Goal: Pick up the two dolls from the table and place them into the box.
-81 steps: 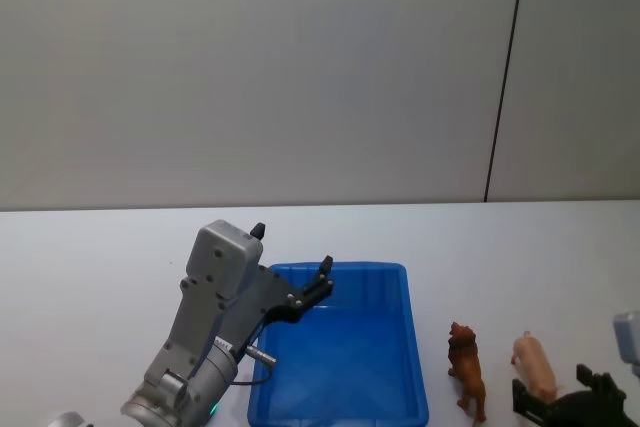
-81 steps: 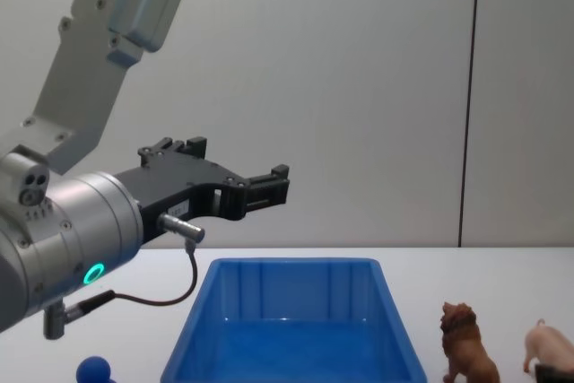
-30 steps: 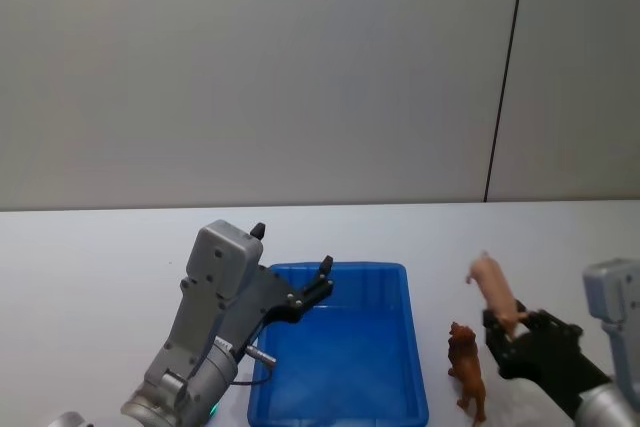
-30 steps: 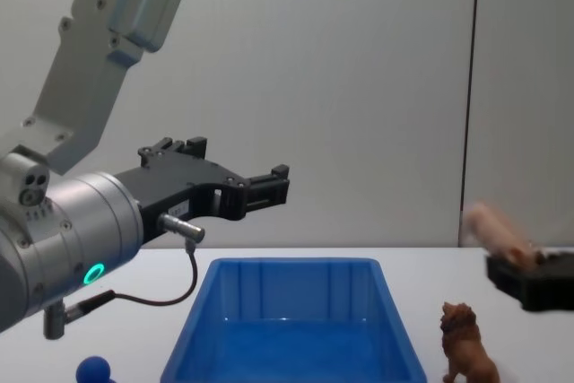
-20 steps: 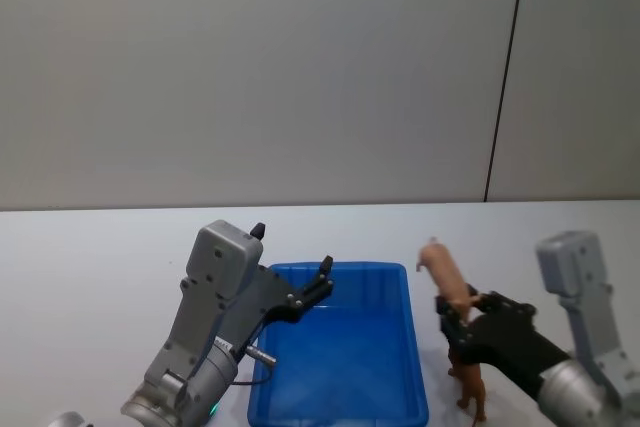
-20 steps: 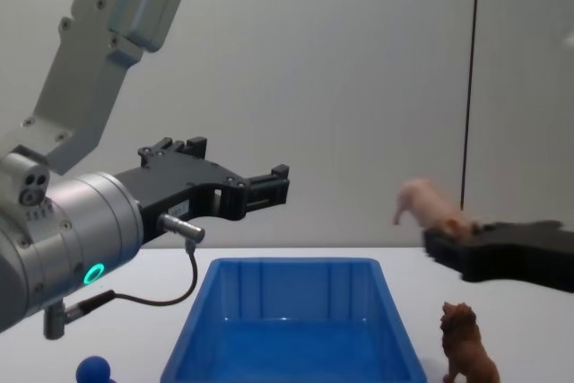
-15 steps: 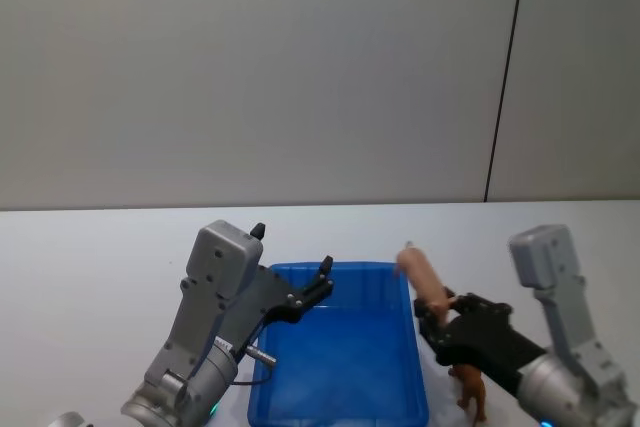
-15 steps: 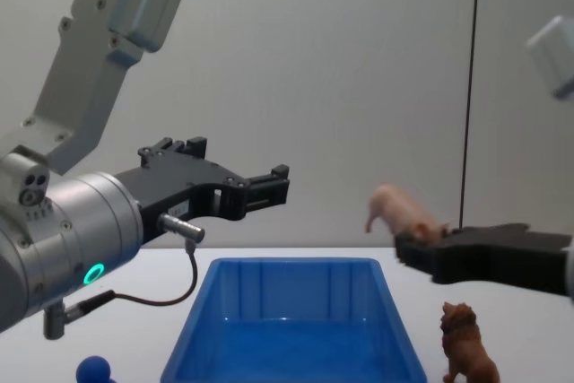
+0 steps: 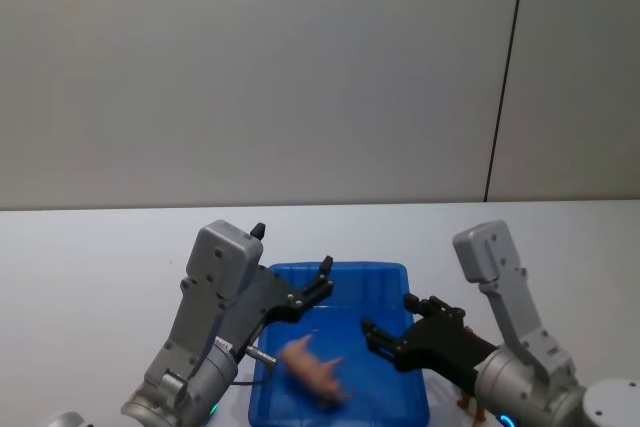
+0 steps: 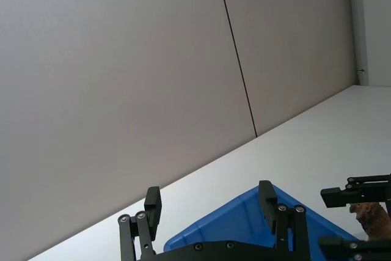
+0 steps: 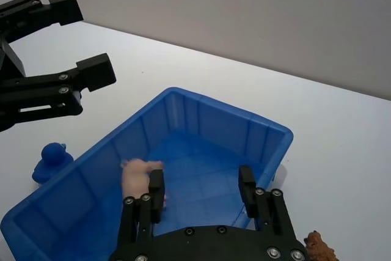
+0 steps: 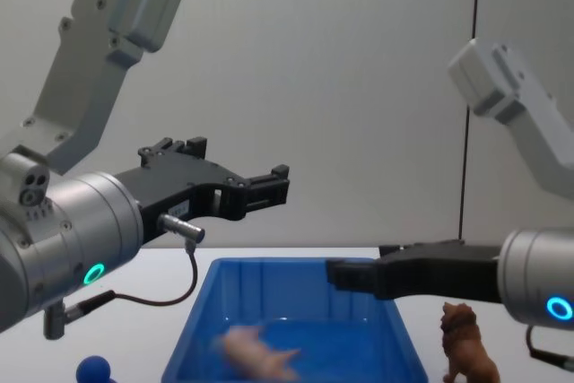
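- The box (image 9: pixel 370 269) stands on the table (image 9: pixel 90 257), at 6 o'clock in the head view.
- The pig (image 9: pixel 312 369) is within the box's walls, toward 7 o'clock of its centre; whether it touches the floor cannot be told.
- The lion (image 12: pixel 466 347) stands upright on the table just outside the box's right wall, at about 4 o'clock from the box.
- A small duck-shaped toy (image 12: pixel 93 369) sits on the table near the box's left wall, at 8 o'clock.
- The left end effector (image 9: pixel 291 248) hangs above the box's 10 o'clock corner.
- The right end effector (image 9: pixel 388 314) hangs over the box's 3 o'clock side, between pig and lion.
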You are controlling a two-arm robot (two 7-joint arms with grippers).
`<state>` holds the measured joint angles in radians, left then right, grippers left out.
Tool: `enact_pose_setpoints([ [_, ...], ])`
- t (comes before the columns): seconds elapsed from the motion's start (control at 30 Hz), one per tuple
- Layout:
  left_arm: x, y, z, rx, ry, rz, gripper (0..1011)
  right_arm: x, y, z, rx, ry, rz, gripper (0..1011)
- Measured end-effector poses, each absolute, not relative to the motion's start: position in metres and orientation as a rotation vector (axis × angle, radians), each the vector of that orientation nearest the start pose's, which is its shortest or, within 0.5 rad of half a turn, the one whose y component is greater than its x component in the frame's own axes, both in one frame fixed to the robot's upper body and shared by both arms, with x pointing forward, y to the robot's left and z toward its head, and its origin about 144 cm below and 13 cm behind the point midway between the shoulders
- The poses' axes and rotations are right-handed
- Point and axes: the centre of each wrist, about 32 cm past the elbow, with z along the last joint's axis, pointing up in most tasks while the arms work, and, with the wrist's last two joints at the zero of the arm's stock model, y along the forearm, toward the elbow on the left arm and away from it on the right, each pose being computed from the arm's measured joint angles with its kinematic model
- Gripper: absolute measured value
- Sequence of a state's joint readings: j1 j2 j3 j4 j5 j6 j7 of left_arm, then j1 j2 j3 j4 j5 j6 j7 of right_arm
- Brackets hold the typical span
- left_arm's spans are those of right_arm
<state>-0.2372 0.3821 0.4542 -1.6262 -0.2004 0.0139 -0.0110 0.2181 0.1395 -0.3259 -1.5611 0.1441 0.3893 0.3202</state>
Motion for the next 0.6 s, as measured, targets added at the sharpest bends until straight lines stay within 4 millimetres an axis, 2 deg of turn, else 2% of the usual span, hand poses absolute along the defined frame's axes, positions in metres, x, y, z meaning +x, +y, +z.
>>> enact_pose_setpoints([
  [0.37,0.492,0.198,1.204,0.061,-0.268,1.124,1001,0.499,-0.167,1.197,-0.213,0.092,-0.966,1001],
  [0.6,0.492,0.198,1.204,0.061,-0.268,1.124,1001,0.488,-0.179,1.195,-0.203,0.076,-1.019,1001],
])
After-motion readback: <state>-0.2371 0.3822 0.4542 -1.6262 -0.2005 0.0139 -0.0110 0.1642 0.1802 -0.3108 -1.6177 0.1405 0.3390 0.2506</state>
